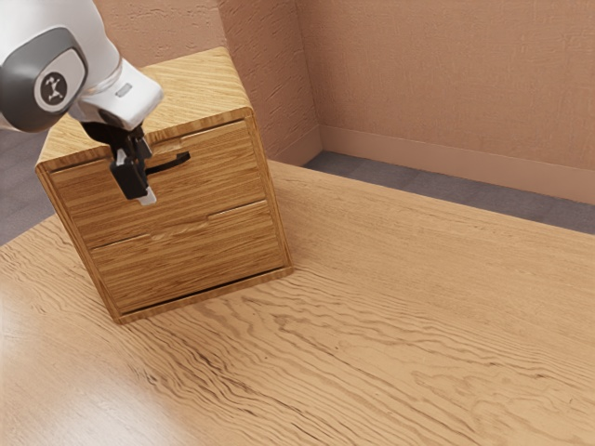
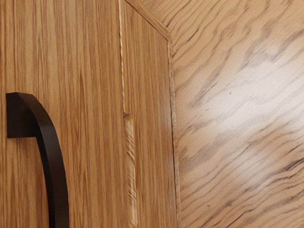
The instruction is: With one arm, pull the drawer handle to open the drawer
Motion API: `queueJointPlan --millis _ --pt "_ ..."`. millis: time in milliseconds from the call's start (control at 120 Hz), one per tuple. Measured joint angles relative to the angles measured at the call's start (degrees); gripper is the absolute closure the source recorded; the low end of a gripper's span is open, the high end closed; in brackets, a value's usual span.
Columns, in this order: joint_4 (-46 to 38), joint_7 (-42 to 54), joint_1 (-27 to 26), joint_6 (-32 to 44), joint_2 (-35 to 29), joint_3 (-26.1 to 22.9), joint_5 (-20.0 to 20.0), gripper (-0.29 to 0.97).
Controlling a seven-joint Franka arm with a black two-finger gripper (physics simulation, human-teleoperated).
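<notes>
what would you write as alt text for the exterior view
A white robot arm reaches in from the upper left, its black gripper at the black handle of the top drawer of a two-drawer wooden cabinet standing on a wooden table.

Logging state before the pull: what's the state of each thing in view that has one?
Top drawer: shut, front flush with the cabinet.
Lower drawer: shut.
Black drawer handle: on the top drawer, gripper at it.
Gripper: at the handle, grip unclear.
</notes>
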Motion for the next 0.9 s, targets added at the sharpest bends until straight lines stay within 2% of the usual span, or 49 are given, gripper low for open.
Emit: queueJointPlan --millis 817,900 --pt "-1.89 -3.15 0.2 2.52 -0.06 0.06 1.35 0.0" --pt "-1.95 -3.35 0.18 2.62 -0.07 0.06 1.42 0.04"
